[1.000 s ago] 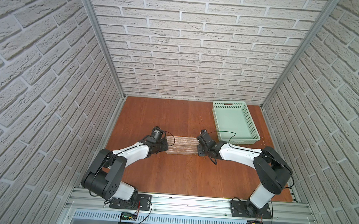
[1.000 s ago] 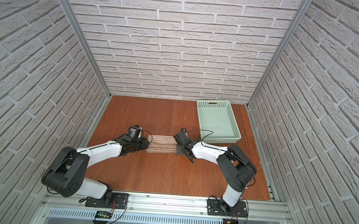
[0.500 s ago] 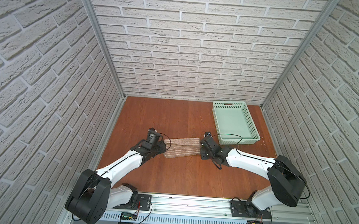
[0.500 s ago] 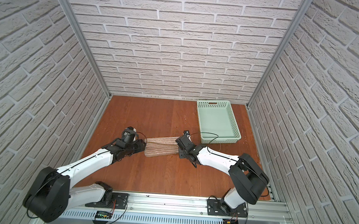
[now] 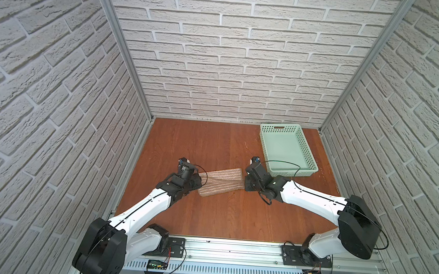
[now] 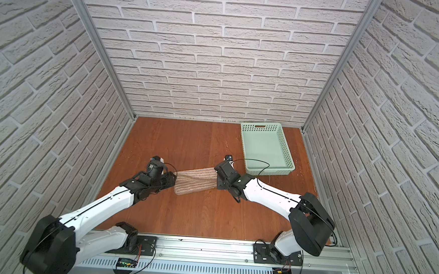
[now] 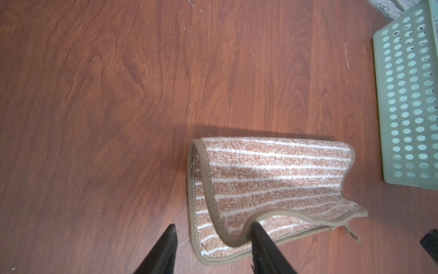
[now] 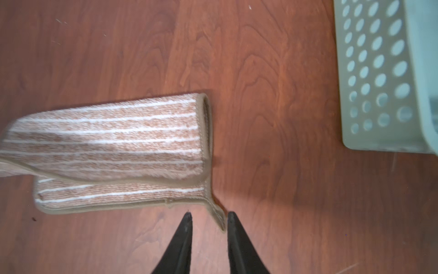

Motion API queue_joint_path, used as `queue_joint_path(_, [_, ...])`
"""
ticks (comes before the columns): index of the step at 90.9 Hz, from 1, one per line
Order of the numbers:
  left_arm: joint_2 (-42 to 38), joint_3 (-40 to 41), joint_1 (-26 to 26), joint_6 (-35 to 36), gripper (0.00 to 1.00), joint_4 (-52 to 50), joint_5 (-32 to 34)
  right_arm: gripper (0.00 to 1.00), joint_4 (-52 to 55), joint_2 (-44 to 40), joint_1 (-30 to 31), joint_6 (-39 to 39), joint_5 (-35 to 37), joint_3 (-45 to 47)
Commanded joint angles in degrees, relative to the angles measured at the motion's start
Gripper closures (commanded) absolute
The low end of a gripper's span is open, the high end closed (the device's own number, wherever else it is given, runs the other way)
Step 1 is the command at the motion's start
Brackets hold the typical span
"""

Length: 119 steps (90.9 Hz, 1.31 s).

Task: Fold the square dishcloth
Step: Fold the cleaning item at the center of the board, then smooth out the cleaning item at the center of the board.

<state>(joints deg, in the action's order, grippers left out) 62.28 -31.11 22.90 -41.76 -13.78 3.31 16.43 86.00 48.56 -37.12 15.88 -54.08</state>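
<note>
Closest in is the metal rail that both arms are bolted to, then a stretch of bare wooden table. Around mid-table the dishcloth lies folded over on itself. The layers aren't lined up, so a strip of the lower one peeks out along one long edge.

The left gripper is at the cloth's left end with its fingers spread wide. One fingertip is poked under the hem of the top layer and props it up a bit, while the other sits off the cloth over bare wood.

The right gripper is at the other end, fingers a little apart. A corner flap of hem stands between them, leaning on one finger with a gap to the other, so it's not pinched.

Further back on the right is a mint green basket, just past the right gripper and clear of the cloth. Behind everything is a white brick wall.
</note>
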Motion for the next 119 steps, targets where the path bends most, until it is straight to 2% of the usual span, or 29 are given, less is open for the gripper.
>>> queue_joint_path(1, [0.04, 1.16, 0.6, -0.34, 0.48, -1.52, 1.65, 0.75, -0.45, 3.24, 0.58, -0.6, -2.22, -5.03])
queue_joint_path(15, [-0.14, 2.07, 0.68, -0.54, 0.46, -1.61, 1.76, 0.8, 0.59, 10.12, 0.58, -0.36, -5.76, -12.29])
queue_joint_path(30, [0.02, 2.75, 0.99, -1.02, 0.36, -1.6, 1.46, 0.84, 1.3, 16.71, 0.65, -1.68, -9.31, -16.99])
queue_joint_path(38, [0.03, 3.17, 1.11, -1.49, 0.34, -1.64, 1.46, 0.87, 1.05, 19.18, 0.63, -3.13, -10.89, -17.24])
queue_joint_path(66, [-0.01, 4.48, 1.21, -5.33, 0.3, -3.61, 2.3, 0.87, -1.79, 22.22, 0.93, -6.8, -12.24, -12.67])
queue_joint_path(78, [-0.58, 3.57, 1.27, -6.69, 0.35, -4.12, 1.61, 0.87, -1.92, 23.06, 0.88, -6.91, -12.02, -12.47])
queue_joint_path(102, [-0.39, -1.78, 1.71, -8.42, 0.55, -5.72, -2.44, 0.87, 1.24, 20.4, 0.92, -5.71, -9.05, -12.82])
queue_joint_path(119, [3.18, -4.84, 3.59, -9.85, 0.61, -5.84, -2.92, 0.86, 3.98, 16.36, 1.17, -4.87, -6.51, -11.73])
